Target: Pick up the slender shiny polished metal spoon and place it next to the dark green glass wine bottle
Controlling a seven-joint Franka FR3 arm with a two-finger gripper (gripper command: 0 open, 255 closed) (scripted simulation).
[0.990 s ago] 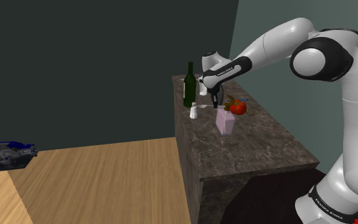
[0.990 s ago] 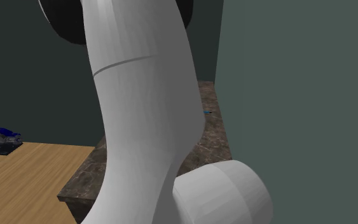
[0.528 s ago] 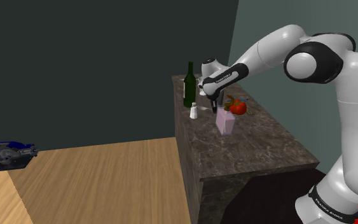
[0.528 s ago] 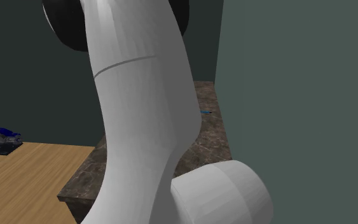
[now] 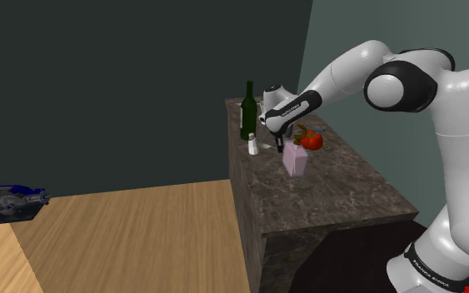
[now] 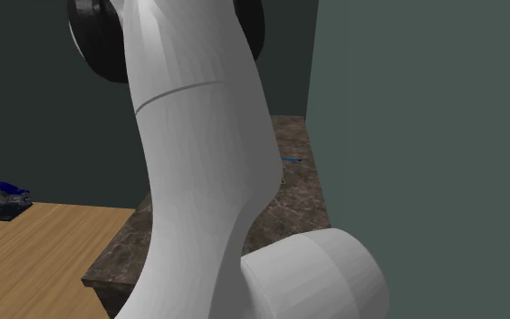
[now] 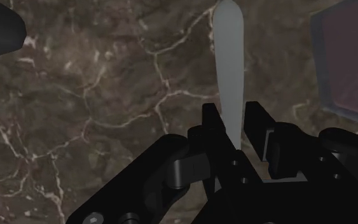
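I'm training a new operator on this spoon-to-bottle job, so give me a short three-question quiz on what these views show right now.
1. True or false: in the wrist view, the jaws are shut on the handle of the grey spoon.
2. Multiple choice: in the shoulder view, which thing stands nearest the dark green bottle? A) the small white shaker; B) the red fruit; C) the blue tool on the floor.
3. Fill in: the pink box stands on the dark, pale-veined ____.

Key: 1 true; 2 A; 3 counter.
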